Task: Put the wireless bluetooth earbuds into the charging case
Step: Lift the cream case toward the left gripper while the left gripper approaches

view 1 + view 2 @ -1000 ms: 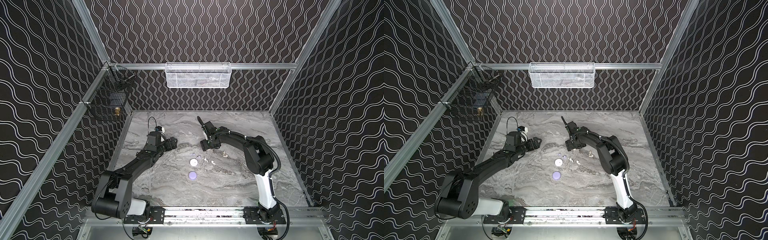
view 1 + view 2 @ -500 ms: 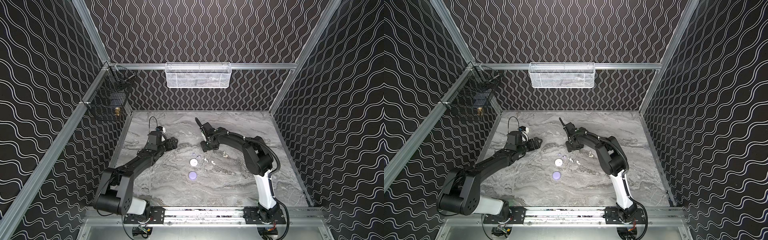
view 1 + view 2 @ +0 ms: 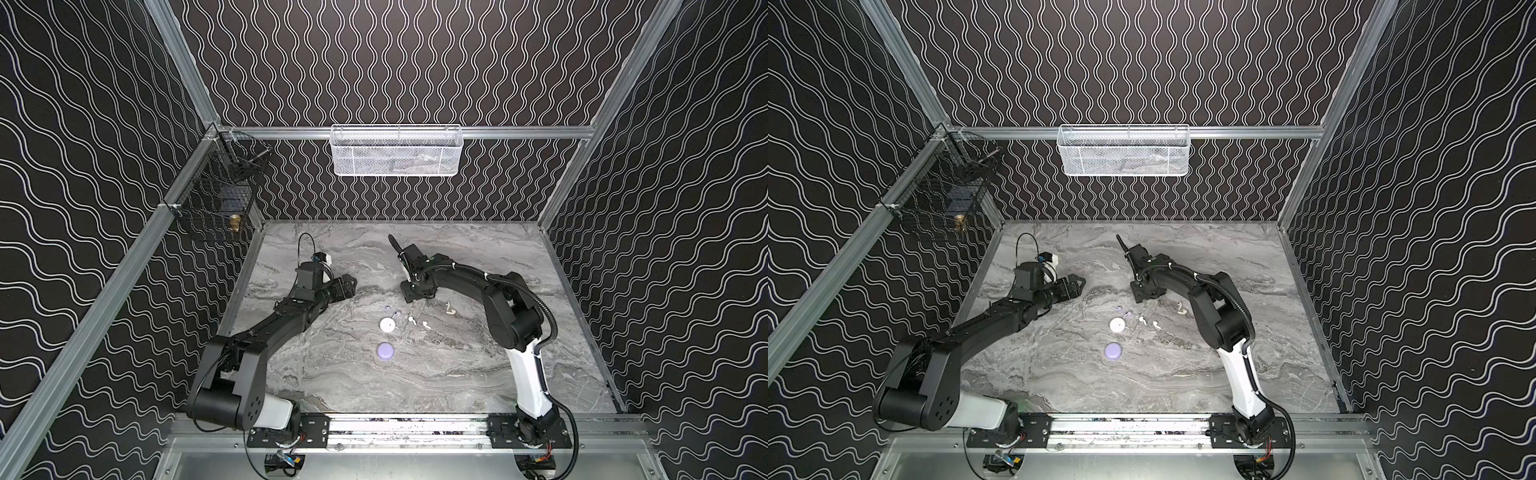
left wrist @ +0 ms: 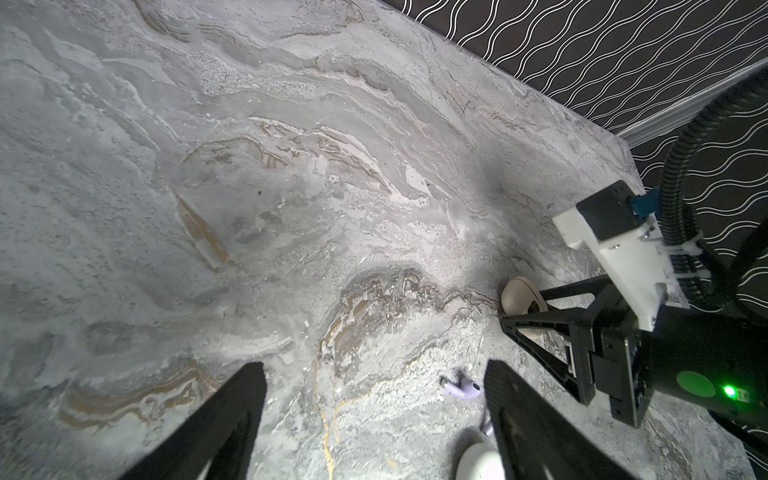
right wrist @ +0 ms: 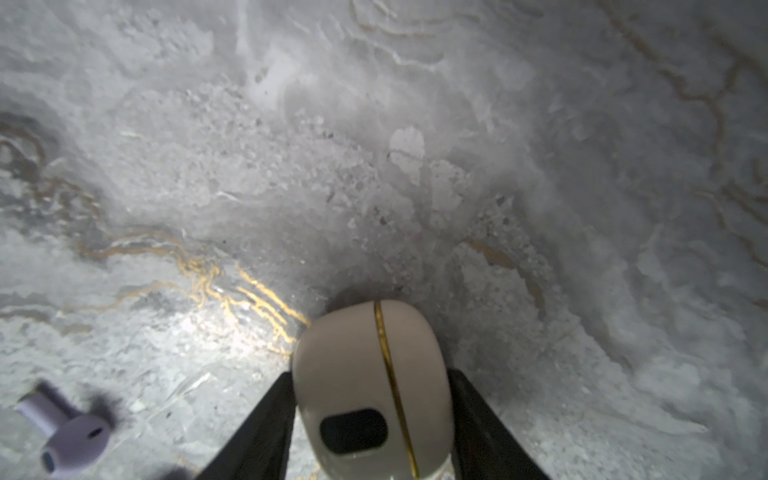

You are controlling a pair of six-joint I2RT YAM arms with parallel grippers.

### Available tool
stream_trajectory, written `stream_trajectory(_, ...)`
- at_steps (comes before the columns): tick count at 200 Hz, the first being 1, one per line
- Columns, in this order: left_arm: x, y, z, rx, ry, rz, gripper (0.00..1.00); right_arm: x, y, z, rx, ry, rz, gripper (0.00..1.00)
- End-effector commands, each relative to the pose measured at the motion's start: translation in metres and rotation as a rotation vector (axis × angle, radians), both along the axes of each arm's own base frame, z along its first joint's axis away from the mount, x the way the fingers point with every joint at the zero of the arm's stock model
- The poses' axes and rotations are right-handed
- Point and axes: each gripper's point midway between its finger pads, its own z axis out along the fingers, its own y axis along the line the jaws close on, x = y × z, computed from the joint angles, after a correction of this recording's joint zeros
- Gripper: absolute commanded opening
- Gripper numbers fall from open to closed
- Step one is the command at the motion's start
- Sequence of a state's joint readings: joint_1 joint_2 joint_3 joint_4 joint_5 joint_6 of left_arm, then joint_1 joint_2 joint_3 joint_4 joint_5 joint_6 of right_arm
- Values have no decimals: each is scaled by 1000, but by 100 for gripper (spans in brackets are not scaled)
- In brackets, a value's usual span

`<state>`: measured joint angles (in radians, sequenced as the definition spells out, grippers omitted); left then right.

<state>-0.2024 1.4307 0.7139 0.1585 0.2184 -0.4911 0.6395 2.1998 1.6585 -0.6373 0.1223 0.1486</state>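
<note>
Nearest, a lavender case (image 3: 385, 351) and a white case (image 3: 387, 324) are laid on the marble table (image 3: 457, 386). Beside and just beyond the white one, the earbuds (image 3: 411, 320) are scattered loose. Farther back, a cream case (image 5: 357, 353) is clamped by the right gripper (image 5: 372, 384), while the left gripper (image 4: 374, 370) is held spread wide and empty.

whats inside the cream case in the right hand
The cream case, held by the right hand, is shut along its gold seam: only its shell shows; the inside is hidden.
</note>
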Motion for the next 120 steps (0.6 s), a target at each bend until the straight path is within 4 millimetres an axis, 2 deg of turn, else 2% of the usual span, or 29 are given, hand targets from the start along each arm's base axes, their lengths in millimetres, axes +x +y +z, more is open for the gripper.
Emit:
stream_trajectory(1, 1, -3, 5, 3, -20, -22, 86, -6, -9, -8, -52, 28, -1, 54)
stream_trajectory(20, 1, -2, 6, 3, -27, -18, 86, -7, -8, -5, -39, 29, 3, 45)
stream_trajectory(42, 1, -5, 8, -8, -35, -34, 85, -7, -4, 3, -25, -3, 13, 41)
stream_trajectory(55, 0, -5, 12, -11, -47, -34, 84, -6, 0, 12, -10, -35, 30, 39)
stream_trajectory(67, -3, -7, 23, -26, -92, -43, 84, -3, 4, 25, -1, -79, 48, 36)
stream_trajectory(89, -14, -8, 55, -23, -206, -56, 82, -4, 24, 64, 65, -213, 126, 26)
stream_trajectory(104, -27, -3, 81, -14, -315, -39, 80, -14, 43, 100, 144, -333, 208, 24)
stream_trajectory(107, -31, -2, 85, -16, -334, -35, 79, -16, 47, 115, 169, -374, 223, 23)
stream_trajectory(120, -44, 0, 106, -41, -419, -32, 79, -32, 61, 149, 235, -492, 302, 21)
